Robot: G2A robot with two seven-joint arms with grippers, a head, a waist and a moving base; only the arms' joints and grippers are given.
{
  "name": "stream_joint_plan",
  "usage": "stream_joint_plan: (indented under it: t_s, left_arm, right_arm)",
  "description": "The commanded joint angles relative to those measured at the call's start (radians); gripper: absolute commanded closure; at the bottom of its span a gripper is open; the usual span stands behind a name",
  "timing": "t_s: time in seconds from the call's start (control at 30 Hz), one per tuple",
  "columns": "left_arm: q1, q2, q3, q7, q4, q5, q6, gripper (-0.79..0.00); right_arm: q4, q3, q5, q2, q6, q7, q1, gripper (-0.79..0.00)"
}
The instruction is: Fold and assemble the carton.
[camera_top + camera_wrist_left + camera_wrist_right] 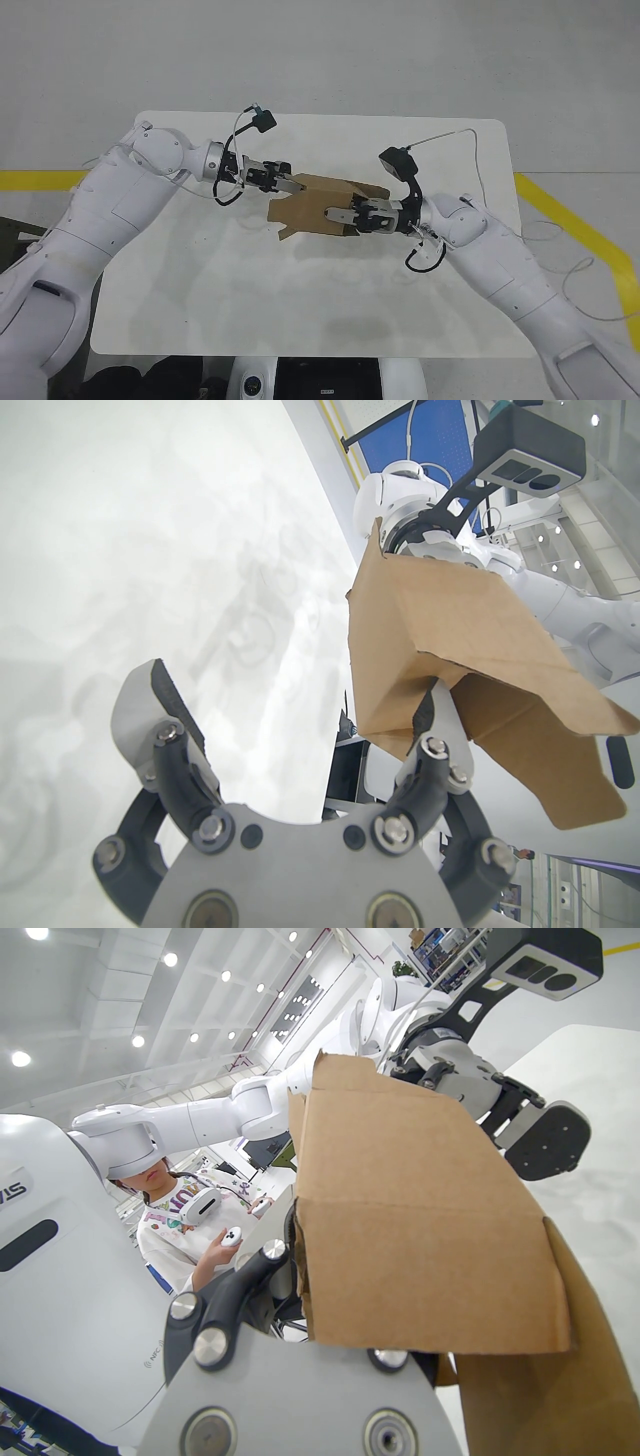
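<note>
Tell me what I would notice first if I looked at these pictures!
The brown carton jumps out first, half-folded at the middle of the white table. A white robot arm meets it from each side: the left tool is open, with one finger tucked under a flap, and the right tool sits at the carton's other side.

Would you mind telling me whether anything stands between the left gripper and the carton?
Nothing visible does. The left gripper is open, and one of its fingers touches the carton, tucked in under a flap's edge.
</note>
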Motion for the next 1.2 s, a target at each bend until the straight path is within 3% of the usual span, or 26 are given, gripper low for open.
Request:
stream_joint_plan:
  t_s: [0.0,0.4,0.67,1.17]
  left_arm:
    - [0.001,-0.001,-0.002,-0.001,0.001,0.002,0.001,-0.785]
    - [0.024,0.005,-0.019,-0.008,0.02,0.027,0.008,-0.785]
    - [0.052,0.007,-0.013,-0.031,-0.024,0.036,0.031,-0.785]
    - [0.036,0.009,-0.03,-0.033,-0.051,0.053,0.033,-0.785]
  right_arm:
    - [0.003,-0.001,0.003,0.0,-0.001,-0.001,0.001,0.0]
    - [0.061,0.063,-0.007,0.002,-0.003,-0.026,0.008,0.0]
    - [0.073,0.113,-0.059,0.003,0.007,-0.088,-0.004,0.0]
    - [0.038,0.1,-0.129,-0.008,0.032,-0.063,-0.037,0.0]
